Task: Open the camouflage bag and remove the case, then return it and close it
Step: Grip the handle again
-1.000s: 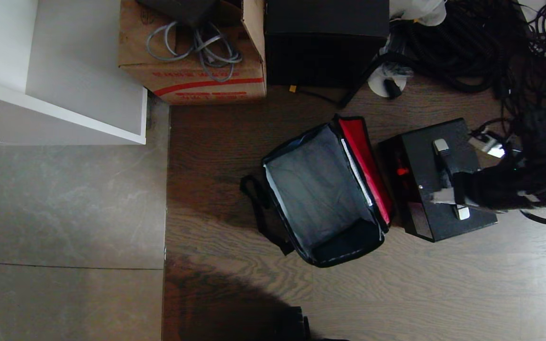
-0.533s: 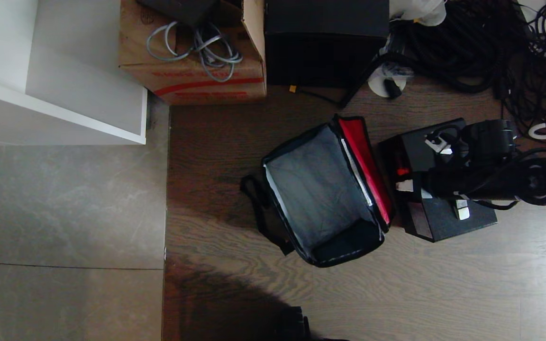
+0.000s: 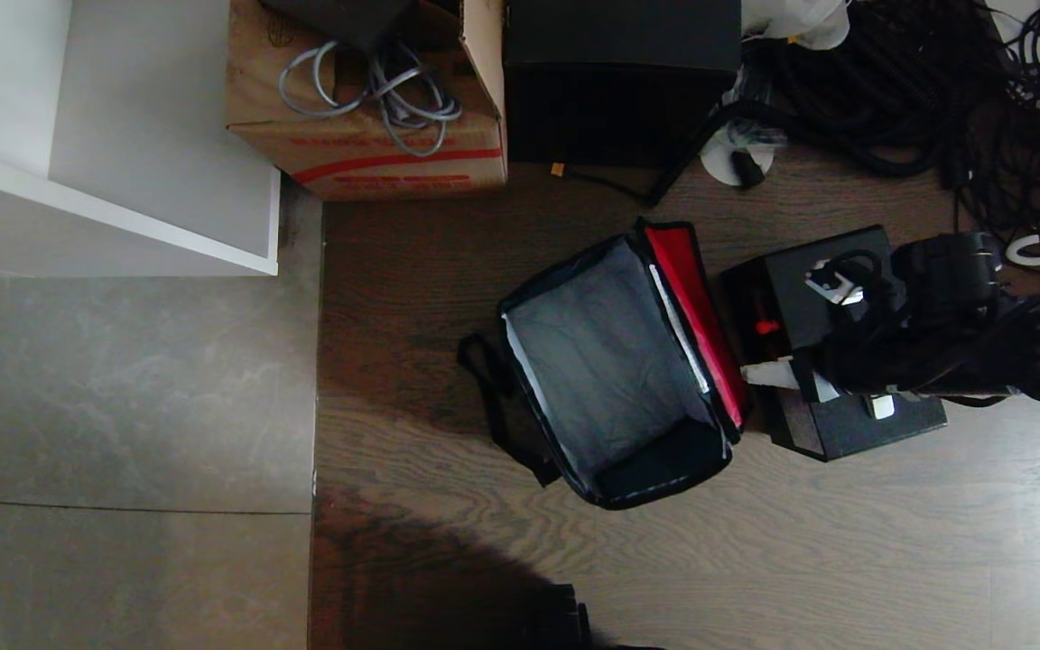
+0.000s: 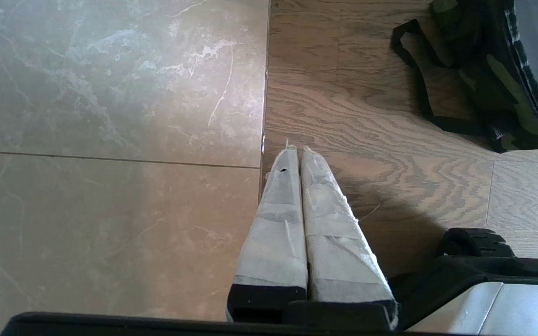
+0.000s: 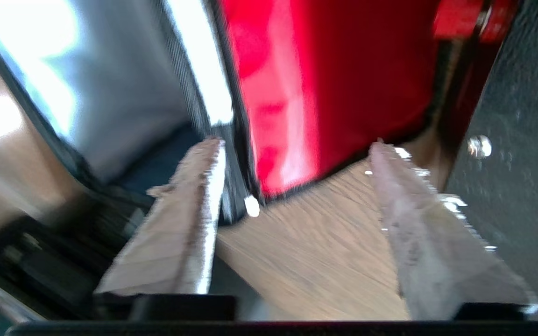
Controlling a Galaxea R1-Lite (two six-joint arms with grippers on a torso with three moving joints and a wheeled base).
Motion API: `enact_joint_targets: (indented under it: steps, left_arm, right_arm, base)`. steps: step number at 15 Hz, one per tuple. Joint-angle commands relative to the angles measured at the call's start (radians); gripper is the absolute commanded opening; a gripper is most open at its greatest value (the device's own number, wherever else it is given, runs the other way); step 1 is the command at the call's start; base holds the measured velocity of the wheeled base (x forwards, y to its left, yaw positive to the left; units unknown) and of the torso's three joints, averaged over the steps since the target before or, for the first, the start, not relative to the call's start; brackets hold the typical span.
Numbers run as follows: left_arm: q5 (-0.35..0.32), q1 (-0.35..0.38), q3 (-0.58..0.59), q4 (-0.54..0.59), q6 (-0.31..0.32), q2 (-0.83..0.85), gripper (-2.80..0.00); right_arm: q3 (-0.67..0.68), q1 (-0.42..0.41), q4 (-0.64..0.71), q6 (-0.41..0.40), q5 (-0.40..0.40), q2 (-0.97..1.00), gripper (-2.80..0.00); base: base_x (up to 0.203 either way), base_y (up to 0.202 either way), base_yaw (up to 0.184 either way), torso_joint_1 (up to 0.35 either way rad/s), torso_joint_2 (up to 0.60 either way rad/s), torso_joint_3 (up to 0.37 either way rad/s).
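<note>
Camouflage bag [image 3: 615, 366] lay on the wooden floor [image 3: 845, 542] with its lid thrown back, the red lining [image 3: 696, 316] facing up along the side nearest the case [image 3: 831, 343] and the grey interior bare, which fits a bag already emptied. The case stood upright on the floor just beside that lid, on the robot's right, its red side part [image 3: 765, 327] turned toward the bag; set so close, it would need only a short lift to go back in. Most of its top, handle included, was hidden under the right arm, with only a silver handle end [image 3: 881, 406] peeking out. The right hand [image 3: 768, 375] reached across the case toward the gap between it and the bag. In the right wrist view the right hand [image 5: 297, 149] had its two taped fingers [image 5: 189, 205] spread well apart, nothing between them but floorboards and the lower corner of the red lid, so it held nothing and I could not see it touching the case. That view was streaked, suggesting the arm was in motion. The left hand [image 4: 297, 151] hung over the seam between the grey tile [image 4: 110, 140] and the wood, well apart from the bag, its fingers pressed together and empty. I judged the removal done and the return not yet begun.
</note>
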Motion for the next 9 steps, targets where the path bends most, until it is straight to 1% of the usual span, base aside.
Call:
enact_joint_targets:
  steps: [1, 2, 3, 4, 5, 6, 7, 8, 9]
  left_arm:
    - [0.000, 0.000, 0.000, 0.000, 0.000, 0.001, -2.80]
    - [0.000, 0.000, 0.000, 0.000, 0.000, 0.000, -2.80]
    - [0.000, 0.000, 0.000, 0.000, 0.000, 0.001, -2.80]
    - [-0.001, 0.000, 0.000, 0.000, 0.000, 0.000, -2.80]
    - [0.000, 0.000, 0.000, 0.000, 0.000, 0.000, -2.80]
    - [-0.001, 0.000, 0.000, 0.000, 0.000, 0.001, -2.80]
    - [-0.001, 0.000, -0.002, 0.000, 0.000, 0.001, -2.80]
    - [0.000, 0.000, 0.000, 0.000, 0.000, 0.000, -2.80]
    - [0.000, 0.000, 0.000, 0.000, 0.000, 0.001, -2.80]
  right_arm:
    - [0.028, 0.004, -0.003, -0.110, -0.037, -0.057, 0.00]
    - [0.027, 0.001, -0.002, -0.183, -0.101, -0.055, 0.00]
    - [0.027, -0.002, 0.001, -0.243, -0.206, -0.051, 0.00]
    - [0.025, -0.003, 0.003, -0.276, -0.322, -0.044, 0.00]
    - [0.017, 0.001, 0.003, -0.288, -0.454, -0.031, 0.00]
    - [0.006, 0.017, 0.004, -0.294, -0.607, -0.009, 0.00]
    - [-0.006, 0.036, 0.002, -0.299, -0.739, 0.022, 0.00]
    - [-0.028, 0.052, -0.007, -0.300, -0.834, 0.050, 0.00]
    - [-0.069, 0.060, -0.040, -0.300, -0.886, 0.072, 0.00]
  base:
    - [0.000, 0.000, 0.000, 0.000, 0.00, 0.000]
    - [0.000, 0.000, 0.000, 0.000, 0.00, 0.000]
    - [0.000, 0.000, 0.000, 0.000, 0.00, 0.000]
    - [0.000, 0.000, 0.000, 0.000, 0.00, 0.000]
    - [0.000, 0.000, 0.000, 0.000, 0.00, 0.000]
    - [0.000, 0.000, 0.000, 0.000, 0.00, 0.000]
    - [0.000, 0.000, 0.000, 0.000, 0.00, 0.000]
    - [0.000, 0.000, 0.000, 0.000, 0.00, 0.000]
    - [0.000, 0.000, 0.000, 0.000, 0.00, 0.000]
